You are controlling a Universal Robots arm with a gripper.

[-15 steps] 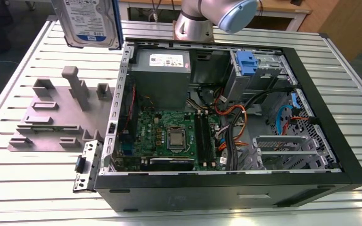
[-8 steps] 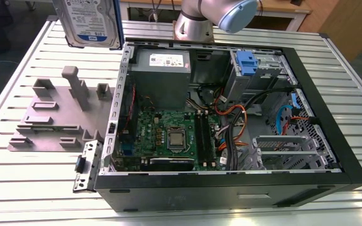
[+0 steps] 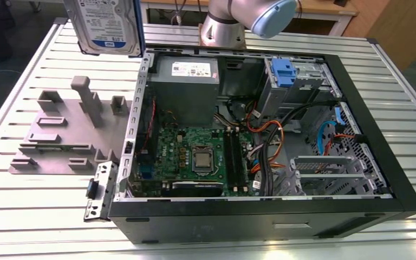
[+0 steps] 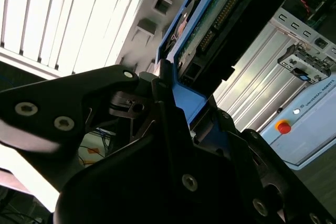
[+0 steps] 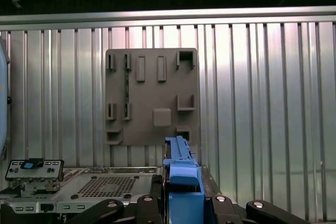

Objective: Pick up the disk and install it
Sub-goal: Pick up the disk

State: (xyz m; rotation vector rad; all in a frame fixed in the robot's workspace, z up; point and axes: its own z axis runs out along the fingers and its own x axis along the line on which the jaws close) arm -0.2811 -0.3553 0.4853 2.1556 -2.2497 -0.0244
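The disk (image 3: pixel 106 24), a silver drive with a white-and-blue label in a blue bracket, hangs upright in the air above the table's far corner on the exterior view's left, outside the computer case. In the second wrist view my gripper (image 4: pixel 176 95) is shut on the disk (image 4: pixel 210 19). Black fingers (image 4: pixel 105 95) clamp the blue bracket, and the drive's green circuit board faces the camera. In the first wrist view the bracket's blue edge (image 5: pixel 181 177) rises between the gripper's (image 5: pixel 181 205) black fingers (image 5: pixel 220 205).
The open computer case (image 3: pixel 251 216) lies on the slatted metal table, holding a grey power-supply box (image 3: pixel 186 81), a motherboard (image 3: pixel 193 157), cables and a drive bay with a blue clip (image 3: pixel 284 73). A grey fixture plate (image 3: pixel 63 135) (image 5: pixel 152 95) sits beside the case. The arm's base (image 3: pixel 226 24) stands behind it.
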